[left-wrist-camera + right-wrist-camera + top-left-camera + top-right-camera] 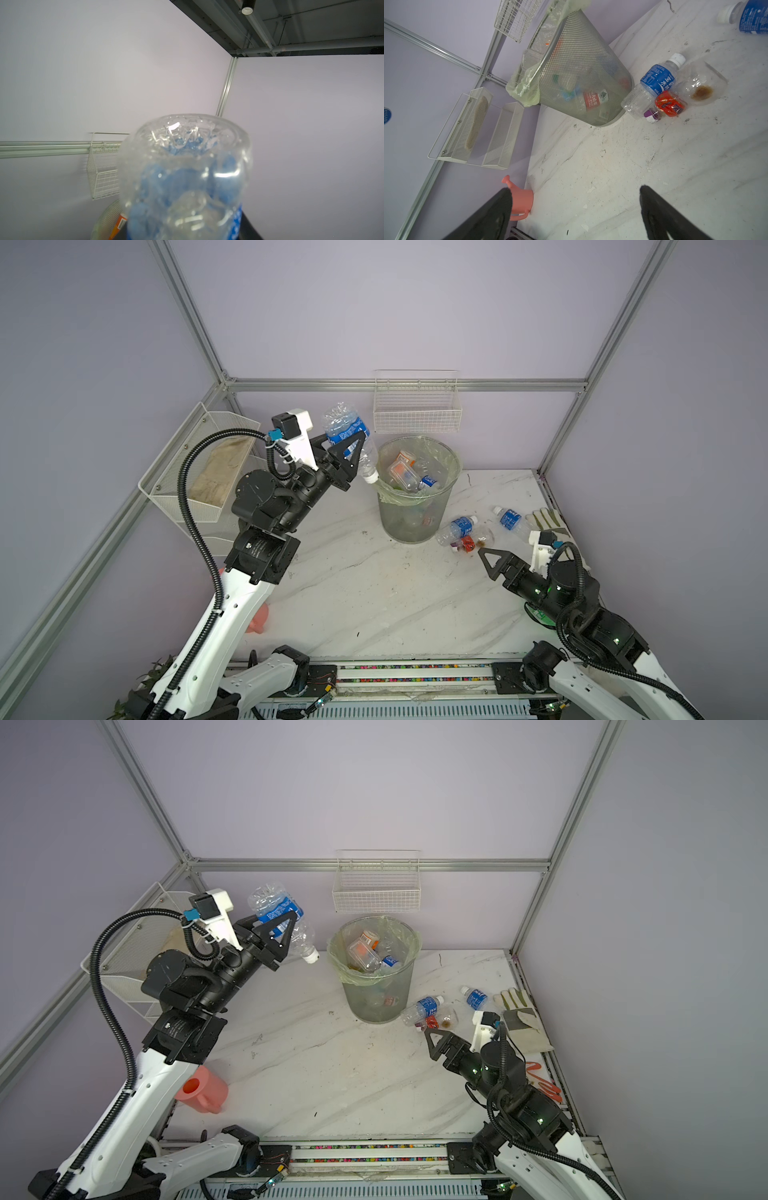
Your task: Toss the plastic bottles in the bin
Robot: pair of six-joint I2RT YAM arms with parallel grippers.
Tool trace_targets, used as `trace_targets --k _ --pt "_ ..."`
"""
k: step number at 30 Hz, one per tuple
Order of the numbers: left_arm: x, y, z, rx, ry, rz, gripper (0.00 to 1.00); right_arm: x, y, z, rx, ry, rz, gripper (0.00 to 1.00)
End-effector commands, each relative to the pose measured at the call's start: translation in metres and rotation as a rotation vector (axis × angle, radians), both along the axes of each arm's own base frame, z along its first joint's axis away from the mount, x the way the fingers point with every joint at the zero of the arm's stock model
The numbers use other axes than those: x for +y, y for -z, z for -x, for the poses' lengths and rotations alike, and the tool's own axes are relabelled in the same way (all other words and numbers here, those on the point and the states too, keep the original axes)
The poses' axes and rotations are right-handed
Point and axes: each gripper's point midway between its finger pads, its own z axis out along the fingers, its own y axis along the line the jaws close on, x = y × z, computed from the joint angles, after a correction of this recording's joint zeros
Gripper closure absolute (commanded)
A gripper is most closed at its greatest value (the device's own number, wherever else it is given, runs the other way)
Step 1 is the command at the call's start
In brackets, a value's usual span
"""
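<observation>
Blue-labelled bottle (338,416) gripped in left hand (347,436), cap-down beside bin (409,522), right hand (482,552) spread empty above table (374,593)

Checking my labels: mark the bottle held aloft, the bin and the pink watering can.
held bottle (341,428): in a top view, on its blue label.
bin (405,516): in a top view, on its mesh wall.
pink watering can (210,1090): in a top view, on its body.

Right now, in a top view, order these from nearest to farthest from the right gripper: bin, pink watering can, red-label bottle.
1. Red-label bottle, lying just in front of the right gripper.
2. Bin, farther back, toward the middle.
3. Pink watering can, far across on the left side.
</observation>
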Motion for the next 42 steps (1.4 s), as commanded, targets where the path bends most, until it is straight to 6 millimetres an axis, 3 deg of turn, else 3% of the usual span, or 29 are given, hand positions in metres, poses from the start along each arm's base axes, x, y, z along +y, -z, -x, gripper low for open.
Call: trace_targets --k 1,8,13,14,15,16,17,18,20,22,25,31,36,37,38,42 --pt "-0.013 -0.041 0.008 -0.129 -0.005 -0.005 0.70 -0.003 0.000 0.004 0.007 0.006 -0.016 0.03" --pt "-0.078 -0.012 -0.039 -0.063 0.054 -0.071 0.68 -0.010 -0.001 0.010 0.003 0.015 -0.016 0.03" --pt "-0.121 0.038 -0.095 0.015 0.015 -0.181 0.62 -0.014 -0.005 0.014 -0.002 0.020 -0.017 0.03" --pt "-0.128 0.050 -0.106 0.040 0.005 -0.229 0.50 -0.015 -0.006 0.015 -0.002 0.021 -0.015 0.03" --pt "-0.136 0.062 -0.119 0.074 -0.009 -0.282 0.25 -0.016 -0.007 0.015 -0.002 0.025 -0.014 0.03" --pt "-0.138 0.067 -0.128 0.098 -0.027 -0.317 0.12 -0.016 -0.008 0.016 -0.003 0.026 -0.014 0.03" --pt "-0.137 0.071 -0.136 0.133 -0.052 -0.354 0.00 -0.017 -0.008 0.016 -0.001 0.027 -0.013 0.03" --pt "-0.135 0.068 -0.139 0.147 -0.080 -0.368 0.00 -0.018 -0.009 0.017 -0.003 0.028 -0.013 0.03" --pt "-0.128 0.047 -0.130 0.121 -0.099 -0.356 0.00 -0.019 -0.010 0.018 -0.003 0.033 -0.014 0.03" --pt "-0.119 0.016 -0.108 0.048 -0.125 -0.318 0.00 -0.020 -0.008 0.019 -0.002 0.035 -0.018 0.03" --pt "-0.113 -0.014 -0.077 -0.036 -0.131 -0.295 0.00 -0.019 -0.006 0.018 -0.004 0.033 -0.019 0.03" --pt "-0.100 -0.038 -0.037 -0.094 -0.118 -0.246 0.00 -0.016 -0.011 0.016 -0.003 0.025 -0.026 0.03" --pt "-0.085 -0.056 -0.003 -0.134 -0.092 -0.188 0.00 -0.042 -0.012 0.019 0.030 0.145 0.003 0.02" --pt "-0.088 -0.052 -0.003 -0.127 -0.086 -0.194 0.00 -0.046 -0.011 0.019 0.040 0.165 0.014 0.03" --pt "-0.074 -0.065 0.015 -0.151 -0.085 -0.165 0.00 -0.050 -0.009 0.020 0.052 0.182 0.024 0.03" --pt "-0.062 -0.061 0.034 -0.147 -0.073 -0.153 0.00 -0.055 0.004 0.018 0.113 0.223 0.059 0.03"
